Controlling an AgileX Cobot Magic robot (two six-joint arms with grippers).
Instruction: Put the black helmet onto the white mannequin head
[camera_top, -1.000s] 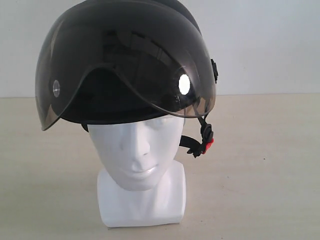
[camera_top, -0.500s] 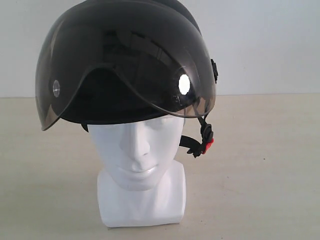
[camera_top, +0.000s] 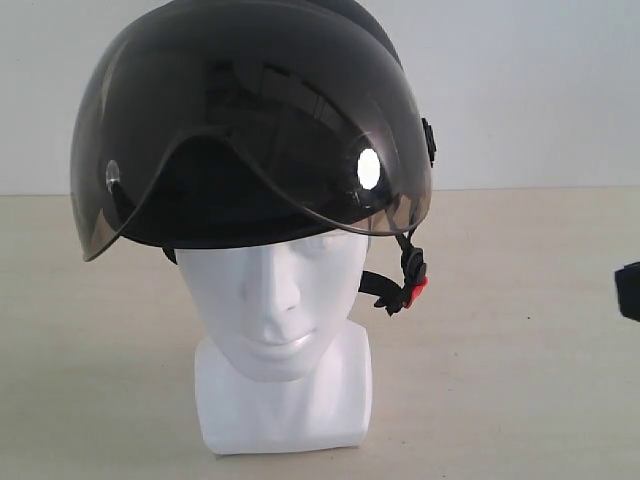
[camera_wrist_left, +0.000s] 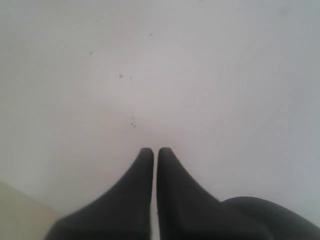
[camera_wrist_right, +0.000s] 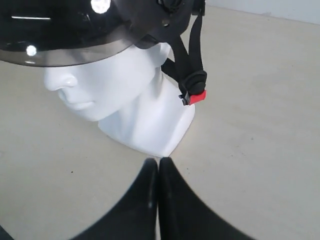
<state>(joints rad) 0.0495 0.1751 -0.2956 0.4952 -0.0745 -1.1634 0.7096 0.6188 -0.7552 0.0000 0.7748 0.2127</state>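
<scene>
Black helmet (camera_top: 365, 25) on white mannequin head (camera_top: 280, 330), visor (camera_top: 250, 100) facing camera, perhaps askew; left tool (camera_wrist_left: 155, 150), right tool (camera_wrist_right: 158, 160) closed.

Black helmet (camera_top: 250, 120) visor glossy – white mannequin head (camera_top: 275, 300) smooth, glossy.

L tool (camera_wrist_left: 155, 151): matte blk, 2 curved fingers (camera_wrist_left: 130, 200) tapering to blunt tips. R tool (camera_wrist_right: 158, 161): same, smooth.

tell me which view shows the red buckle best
The right wrist view: the red buckle shows large and unobstructed beside the white mannequin head. The exterior view shows it smaller. The left wrist view shows none of it.
</scene>
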